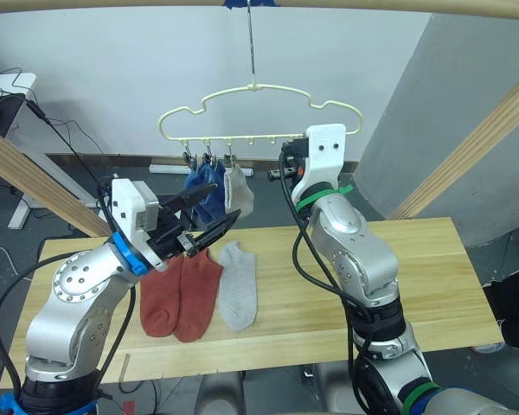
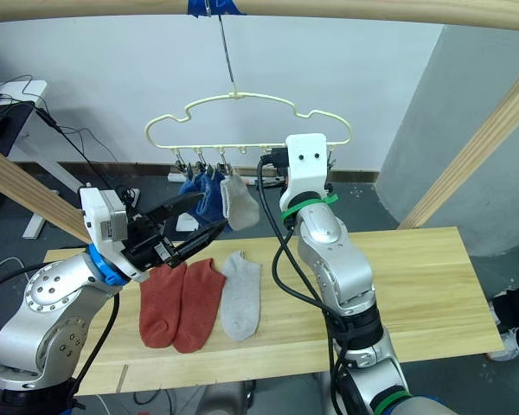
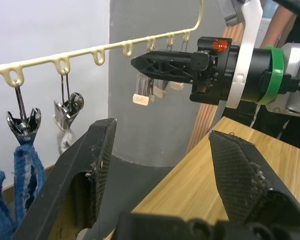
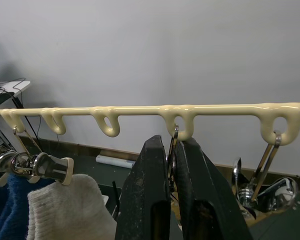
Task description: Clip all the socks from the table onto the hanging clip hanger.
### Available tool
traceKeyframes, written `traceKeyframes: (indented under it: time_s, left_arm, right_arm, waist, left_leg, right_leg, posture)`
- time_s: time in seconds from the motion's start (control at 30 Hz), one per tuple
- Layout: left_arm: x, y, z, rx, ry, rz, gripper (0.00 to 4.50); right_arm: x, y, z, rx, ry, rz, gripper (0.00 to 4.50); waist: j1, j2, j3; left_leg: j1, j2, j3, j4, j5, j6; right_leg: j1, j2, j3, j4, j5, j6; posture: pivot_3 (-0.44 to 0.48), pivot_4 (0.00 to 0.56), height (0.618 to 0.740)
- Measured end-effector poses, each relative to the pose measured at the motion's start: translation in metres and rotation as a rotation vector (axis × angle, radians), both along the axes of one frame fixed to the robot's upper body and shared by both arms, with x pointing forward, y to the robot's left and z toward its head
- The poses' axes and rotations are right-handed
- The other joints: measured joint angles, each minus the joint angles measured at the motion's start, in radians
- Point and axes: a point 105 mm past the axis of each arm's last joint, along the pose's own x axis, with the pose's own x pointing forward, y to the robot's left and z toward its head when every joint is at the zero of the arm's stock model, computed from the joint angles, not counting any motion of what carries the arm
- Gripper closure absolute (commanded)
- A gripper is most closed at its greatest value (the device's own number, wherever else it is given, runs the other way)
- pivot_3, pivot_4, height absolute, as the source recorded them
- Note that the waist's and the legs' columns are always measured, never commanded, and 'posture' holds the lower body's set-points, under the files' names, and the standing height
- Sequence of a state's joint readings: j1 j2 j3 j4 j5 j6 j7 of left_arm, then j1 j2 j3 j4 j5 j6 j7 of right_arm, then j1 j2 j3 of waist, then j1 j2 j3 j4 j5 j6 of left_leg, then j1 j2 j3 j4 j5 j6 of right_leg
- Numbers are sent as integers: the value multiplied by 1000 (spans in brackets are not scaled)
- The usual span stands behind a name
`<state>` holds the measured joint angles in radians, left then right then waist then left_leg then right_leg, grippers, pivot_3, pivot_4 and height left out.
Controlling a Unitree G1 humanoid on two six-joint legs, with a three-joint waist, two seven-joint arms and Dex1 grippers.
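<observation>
You have three socks clipped to the hanger; two red socks and one grey sock remain on the desk. Left gripper is open and empty; right gripper is pinched on a clip.

The light wooden table carries two rust-red socks and one grey sock.

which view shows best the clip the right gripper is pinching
The right wrist view: the right gripper closes on a metal clip under the clip hanger. The left wrist view shows it side-on; both eye views hide it behind the wrist.
</observation>
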<state>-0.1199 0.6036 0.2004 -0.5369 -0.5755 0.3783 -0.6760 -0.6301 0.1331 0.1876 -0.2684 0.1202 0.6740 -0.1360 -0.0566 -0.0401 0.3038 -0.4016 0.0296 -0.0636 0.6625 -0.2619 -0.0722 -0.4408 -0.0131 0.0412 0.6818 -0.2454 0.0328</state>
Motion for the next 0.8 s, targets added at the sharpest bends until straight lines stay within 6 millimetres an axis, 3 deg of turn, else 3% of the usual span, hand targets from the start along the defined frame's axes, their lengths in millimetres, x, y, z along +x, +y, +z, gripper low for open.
traceKeyframes:
  time_s: [0.17, 0.33, 0.47, 0.63, 0.8]
  left_arm:
    - [5, 4, -10, -62, 66, 84, 1243]
    - [10, 15, -50, -65, 172, 272, 48]
    - [16, 16, -87, -38, 247, 438, 17]
    - [19, -1, -131, -81, 398, 527, 17]
    - [21, -6, -149, -93, 466, 598, 17]
  right_arm:
    - [0, -1, 0, 0, 0, -3, 4488]
    - [1, -2, 0, 4, 0, -7, 4500]
    - [1, -2, 0, 3, 2, -1, 4500]
    - [0, 0, -2, -4, 13, 14, 4500]
    - [0, 1, -4, -13, 26, 24, 4500]
  waist:
    - [0, 0, 0]
    - [0, 0, 0]
    - [-1, 0, 0]
    - [-1, 0, 0]
    - [-1, 0, 0]
  left_leg:
    - [0, 0, 0, 0, 0, 0]
    - [0, 0, 0, 0, 0, 0]
    - [0, 0, 0, 0, 0, 0]
    - [0, 0, 0, 0, 0, 0]
    - [0, 0, 0, 0, 0, 0]
  right_leg:
    - [0, 0, 0, 0, 0, 0]
    - [0, 0, 0, 0, 0, 0]
    - [0, 0, 0, 0, 0, 0]
    - [0, 0, 0, 0, 0, 0]
    - [0, 0, 0, 0, 0, 0]
  posture:
    - [-41, 249, 740]
    - [-45, 259, 740]
    - [-47, 261, 740]
    - [-59, 271, 740]
    - [-71, 277, 740]
